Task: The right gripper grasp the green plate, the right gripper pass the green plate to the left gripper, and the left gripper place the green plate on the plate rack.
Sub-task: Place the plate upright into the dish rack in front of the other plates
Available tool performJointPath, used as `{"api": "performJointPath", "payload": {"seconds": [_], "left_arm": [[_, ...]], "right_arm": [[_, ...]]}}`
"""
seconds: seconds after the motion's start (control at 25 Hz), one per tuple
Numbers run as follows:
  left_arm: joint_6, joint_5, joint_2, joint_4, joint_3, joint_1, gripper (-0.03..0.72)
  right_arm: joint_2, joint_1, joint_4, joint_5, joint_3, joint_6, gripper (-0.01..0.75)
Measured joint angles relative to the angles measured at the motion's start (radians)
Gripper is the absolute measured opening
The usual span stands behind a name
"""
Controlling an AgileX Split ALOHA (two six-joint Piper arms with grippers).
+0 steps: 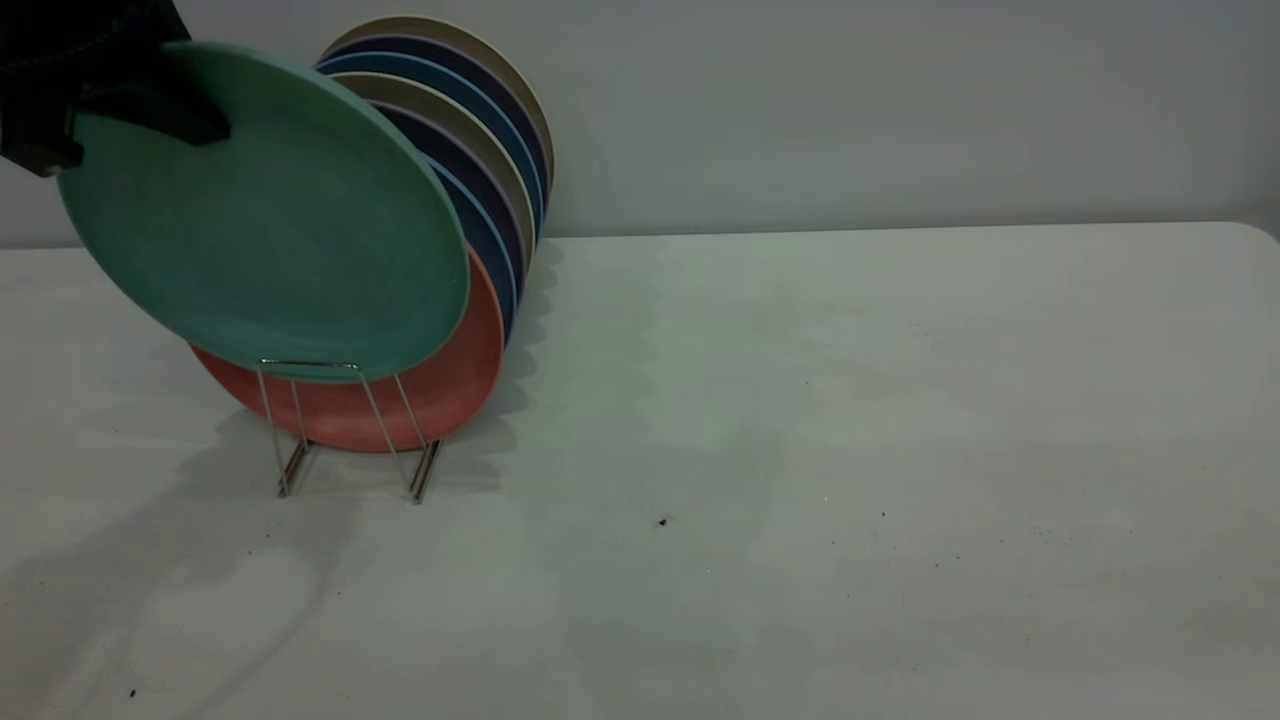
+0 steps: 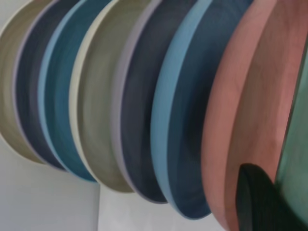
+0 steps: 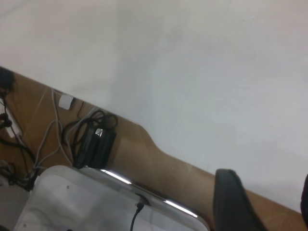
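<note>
The plate rack stands on the counter at the exterior view's left, with a row of plates upright in it, one behind another toward the back wall. The green plate hangs tilted over the rack's front loop, before the foremost racked plate, its upper left edge held in the left gripper. The counter stretches away to the right of the rack

We see the desk level from outside; left wrist close on stacked plates, right wrist overlooking desk edge.
</note>
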Motion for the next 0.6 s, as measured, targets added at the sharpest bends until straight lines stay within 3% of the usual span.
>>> {"api": "performJointPath", "payload": {"seconds": [0.6], "left_arm": [[0.001, -0.021, 0.095, -0.003, 0.0, 0.0, 0.112]], "right_arm": [[0.0, 0.0, -0.032, -0.01, 0.0, 0.0, 0.366]]}}
